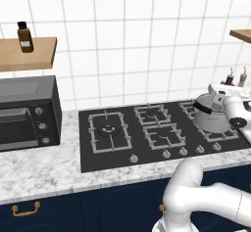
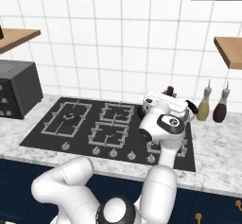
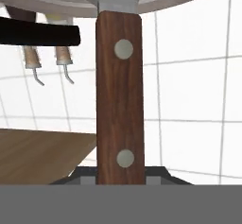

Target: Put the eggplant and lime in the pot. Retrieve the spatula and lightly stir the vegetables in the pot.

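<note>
While the gripper (image 3: 120, 183) is clamped on the spatula (image 3: 120, 95), handle rising straight ahead toward the pot (image 1: 212, 114), retrieval appears done; stirring apparently remains.

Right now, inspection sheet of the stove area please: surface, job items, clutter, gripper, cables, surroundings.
Surface: marble counter with black gas hob.
Job's things: pot on the hob's right burner; spatula, wooden handle with two rivets, reaching to the pot rim.
Clutter: two bottles right of the hob.
Gripper: gripper shut on spatula handle.
Cables: nothing seen.
Surroundings: microwave, wooden shelves, white tiles.
</note>
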Controlling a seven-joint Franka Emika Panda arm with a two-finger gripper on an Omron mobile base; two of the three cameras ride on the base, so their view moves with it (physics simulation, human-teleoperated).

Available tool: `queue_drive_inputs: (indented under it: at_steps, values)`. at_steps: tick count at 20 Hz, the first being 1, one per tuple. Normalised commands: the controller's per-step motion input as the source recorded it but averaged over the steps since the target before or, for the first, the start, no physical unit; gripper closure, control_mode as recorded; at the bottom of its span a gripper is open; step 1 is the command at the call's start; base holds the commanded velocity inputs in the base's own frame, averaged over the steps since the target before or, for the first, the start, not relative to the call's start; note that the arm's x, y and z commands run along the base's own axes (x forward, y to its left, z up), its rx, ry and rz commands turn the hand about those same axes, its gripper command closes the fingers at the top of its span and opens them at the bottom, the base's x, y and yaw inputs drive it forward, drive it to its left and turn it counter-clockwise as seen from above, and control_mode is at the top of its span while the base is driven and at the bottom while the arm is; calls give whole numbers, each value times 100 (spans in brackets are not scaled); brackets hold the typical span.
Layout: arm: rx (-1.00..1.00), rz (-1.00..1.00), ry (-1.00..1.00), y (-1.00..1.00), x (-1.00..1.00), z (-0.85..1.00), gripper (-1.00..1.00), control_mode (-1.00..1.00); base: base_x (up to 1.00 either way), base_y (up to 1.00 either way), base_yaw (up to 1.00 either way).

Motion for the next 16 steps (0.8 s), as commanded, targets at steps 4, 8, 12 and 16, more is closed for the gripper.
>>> queue_drive_inputs:
  at_steps: [4,8,12,16]
  values:
    - [-29,0,-16,13,-17,16,100,-100,0,0,0]
    - [-16,0,-5,1,-10,-11,100,-100,0,0,0]
    - [-4,0,0,5,-6,-42,100,-100,0,0,0]
    - [-1,0,0,11,0,-38,100,-100,0,0,0]
